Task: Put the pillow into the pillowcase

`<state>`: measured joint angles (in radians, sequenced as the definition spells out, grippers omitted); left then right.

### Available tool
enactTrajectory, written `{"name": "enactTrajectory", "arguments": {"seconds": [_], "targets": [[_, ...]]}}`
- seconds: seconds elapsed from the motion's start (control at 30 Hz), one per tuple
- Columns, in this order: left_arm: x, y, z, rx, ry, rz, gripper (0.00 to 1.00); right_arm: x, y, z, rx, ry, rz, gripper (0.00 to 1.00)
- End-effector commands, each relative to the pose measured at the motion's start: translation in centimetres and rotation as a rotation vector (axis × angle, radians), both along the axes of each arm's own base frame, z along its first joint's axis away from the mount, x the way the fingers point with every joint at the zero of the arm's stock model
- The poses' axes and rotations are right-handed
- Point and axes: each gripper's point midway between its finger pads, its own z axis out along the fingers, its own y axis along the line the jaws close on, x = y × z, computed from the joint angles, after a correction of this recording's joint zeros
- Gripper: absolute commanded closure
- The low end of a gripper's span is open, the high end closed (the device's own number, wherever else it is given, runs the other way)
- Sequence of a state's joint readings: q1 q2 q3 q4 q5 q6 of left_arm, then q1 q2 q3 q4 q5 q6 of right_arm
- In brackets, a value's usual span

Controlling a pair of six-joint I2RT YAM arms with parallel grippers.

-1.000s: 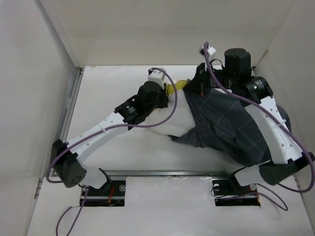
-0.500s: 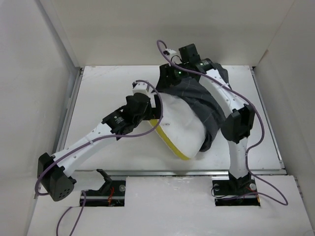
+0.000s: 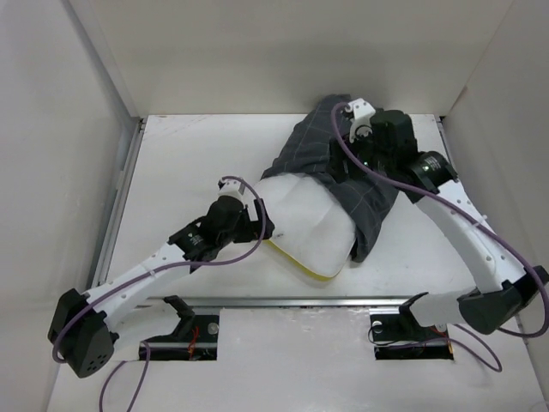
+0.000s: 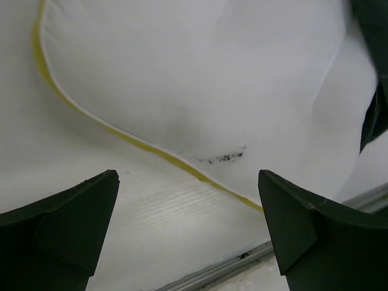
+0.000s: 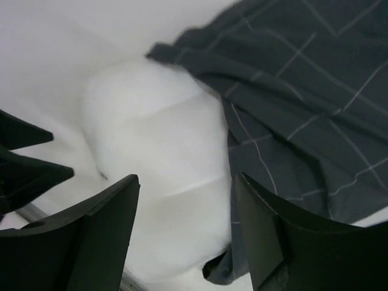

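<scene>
**Subject.** The pillow (image 3: 309, 227) lies flat on the table (image 3: 189, 167), right of centre. Its near and left portion is bare: white, with a yellow piped seam (image 4: 145, 148) along the near edge. The far and right portion is under the pillowcase (image 3: 364, 184), which is bunched in folds over that end. It cannot be told whether the pillow sits inside the opening or merely beneath loose cloth. Judged: insertion partial at best.

**Handling.** The pillow appears soft, light and bulky, and would likely sag or fold if lifted by one corner. The piped seam or a corner offers the firmest pinch. The pillowcase is thin, limp cloth that is likely to slip and crumple. The proper hold is the hem of its opening, which is not identifiable with certainty among the folds.

**Grippers.** The left gripper (image 4: 188, 180) sits just beside the pillow's near-left edge, jaws wide, nothing between them. The right gripper (image 5: 185, 182) hangs above the line where case meets pillow, jaws apart and empty.
</scene>
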<state>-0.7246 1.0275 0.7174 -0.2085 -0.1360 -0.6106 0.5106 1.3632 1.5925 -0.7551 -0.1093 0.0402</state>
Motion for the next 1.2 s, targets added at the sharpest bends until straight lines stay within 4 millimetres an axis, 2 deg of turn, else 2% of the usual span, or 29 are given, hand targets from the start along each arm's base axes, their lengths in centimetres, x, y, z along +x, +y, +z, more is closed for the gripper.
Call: {"name": "enactTrajectory", "arguments": {"seconds": [0.0,0.03,0.07,0.13,0.23,0.27,0.3,0.37,0.4,0.43,0.47,0.5,0.53,0.57,0.6,0.63,0.67,0.7,0.73,0.8,0.83,0.87,0.9,0.93,0.97,1.03,1.07,1.17], "targets": [[-0.8,-3.6,0.6,-0.208,-0.007,-0.103,0.0,1.1,-1.1,-8.2,-0.159,0.12,-0.085,0.31],[-0.9,-4.2,0.7,-0.227,-0.002,-0.132,0.0,1.3,-1.4,-8.4,-0.171,0.114,-0.104,0.31],[-0.6,-4.5,0.0,-0.217,0.011,-0.131,0.01,1.7,-1.1,-10.0,-0.201,0.143,-0.115,0.31],[-0.2,-5.2,-0.4,-0.229,0.017,-0.133,0.03,2.7,-1.6,-11.1,-0.248,0.152,-0.158,0.31],[0.7,-5.6,-1.6,-0.222,0.04,-0.103,0.09,5.2,-2.1,-12.1,-0.283,0.12,-0.251,0.31],[0.9,-5.8,-1.7,-0.223,0.039,-0.103,0.1,6.3,-2.0,-11.7,-0.278,0.084,-0.279,0.31],[1.2,-6.0,-2.0,-0.228,0.045,-0.098,0.12,6.9,-2.1,-13.1,-0.308,0.098,-0.295,0.31],[1.7,-6.5,-2.0,-0.242,0.028,-0.1,0.27,8.3,-2.3,-13.1,-0.334,0.083,-0.335,0.33],[1.9,-6.7,-2.0,-0.241,0.029,-0.1,0.33,8.8,-2.0,-14.7,-0.359,0.112,-0.331,0.35],[2.0,-6.7,-3.1,-0.22,0.055,-0.096,0.38,9.1,-2.0,-15.3,-0.38,0.115,-0.33,0.35],[2.2,-7.0,-3.2,-0.218,0.058,-0.096,0.44,9.2,-2.0,-16.1,-0.393,0.13,-0.327,0.44],[2.5,-7.2,-3.6,-0.201,0.065,-0.101,0.56,9.7,-1.7,-16.8,-0.399,0.136,-0.326,0.58],[2.6,-7.2,-4.2,-0.182,0.068,-0.108,0.6,9.7,-1.4,-17.3,-0.405,0.144,-0.305,0.67],[3.0,-7.6,-3.8,-0.191,0.057,-0.109,0.67,9.8,-1.0,-16.9,-0.388,0.141,-0.293,0.81],[3.5,-7.9,-3.4,-0.19,0.036,-0.121,0.74,9.8,0.1,-16.2,-0.357,0.135,-0.26,0.91],[3.6,-8.0,-3.6,-0.183,0.031,-0.127,0.85,9.4,1.1,-15.7,-0.345,0.134,-0.231,0.99],[4.1,-8.6,-3.2,-0.178,0.019,-0.148,0.89,9.2,2.1,-14.6,-0.333,0.111,-0.185,1.0],[4.5,-8.9,-2.5,-0.185,-0.004,-0.155,0.95,8.6,4.1,-13.1,-0.28,0.1,-0.118,1.0],[4.6,-9.3,-2.5,-0.189,0.002,-0.165,1.0,8.0,4.8,-12.1,-0.257,0.105,-0.067,1.0],[5.2,-10.0,-0.8,-0.202,-0.043,-0.191,1.0,6.3,7.6,-9.9,-0.162,0.124,0.067,1.0],[5.5,-10.2,0.2,-0.211,-0.075,-0.201,1.0,3.4,10.7,-7.3,-0.079,0.138,0.235,1.0],[5.7,-10.3,1.3,-0.226,-0.095,-0.202,1.0,1.8,12.2,-6.1,-0.052,0.137,0.322,1.0],[6.2,-10.5,4.1,-0.258,-0.161,-0.203,1.0,0.0,13.6,-4.5,-0.033,0.115,0.408,1.0],[6.3,-10.6,5.6,-0.278,-0.19,-0.204,1.0,-3.8,16.3,-3.0,0.012,0.124,0.566,1.0],[6.8,-10.5,7.4,-0.299,-0.237,-0.185,1.0,-5.9,17.1,-0.2,0.047,0.098,0.65,1.0],[7.0,-9.7,12.1,-0.365,-0.337,-0.146,1.0,-8.8,18.5,2.3,0.103,0.083,0.789,1.0],[7.2,-9.3,14.0,-0.386,-0.382,-0.123,1.0,-10.6,18.8,5.0,0.172,0.062,0.878,1.0],[7.8,-7.2,17.4,-0.446,-0.463,0.002,1.0,-11.7,18.6,7.5,0.219,0.02,0.93,1.0]]}}
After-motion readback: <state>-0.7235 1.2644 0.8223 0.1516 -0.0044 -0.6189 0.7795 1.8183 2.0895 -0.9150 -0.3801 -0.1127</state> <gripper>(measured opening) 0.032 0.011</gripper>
